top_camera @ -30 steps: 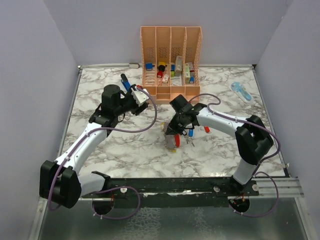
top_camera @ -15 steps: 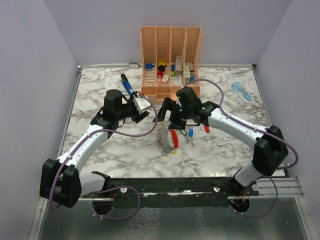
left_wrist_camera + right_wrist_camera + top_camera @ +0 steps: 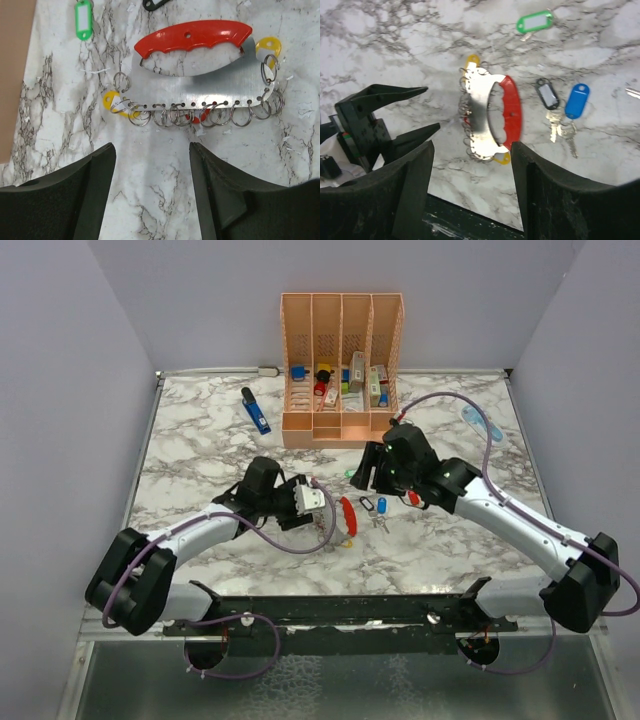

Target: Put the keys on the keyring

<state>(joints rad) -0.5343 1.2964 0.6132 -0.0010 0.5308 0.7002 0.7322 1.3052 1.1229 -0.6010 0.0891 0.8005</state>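
Note:
The keyring (image 3: 343,517) is a metal plate with a red curved handle (image 3: 192,36) and a row of split rings (image 3: 200,114). It lies flat on the marble, free of both grippers. Yellow tags (image 3: 268,46) hang at its ends. A black-tagged key (image 3: 547,95) and a blue-tagged key (image 3: 577,100) lie just right of it, with a green tag (image 3: 535,21) farther back. A red-headed key (image 3: 413,498) lies near the right arm. My left gripper (image 3: 150,150) is open and low, just left of the rings. My right gripper (image 3: 470,150) is open behind and to the right of the keyring.
A peach slotted organizer (image 3: 342,360) with small coloured items stands at the back centre. A blue pen-like tool (image 3: 255,410) lies to its left, and a pale blue object (image 3: 482,423) at the back right. The black base rail (image 3: 350,605) runs along the near edge.
My right gripper opened, let go of the keyring and drew back to the right. The keyring now lies flat. My left arm swung down from near the organizer to beside the keyring.

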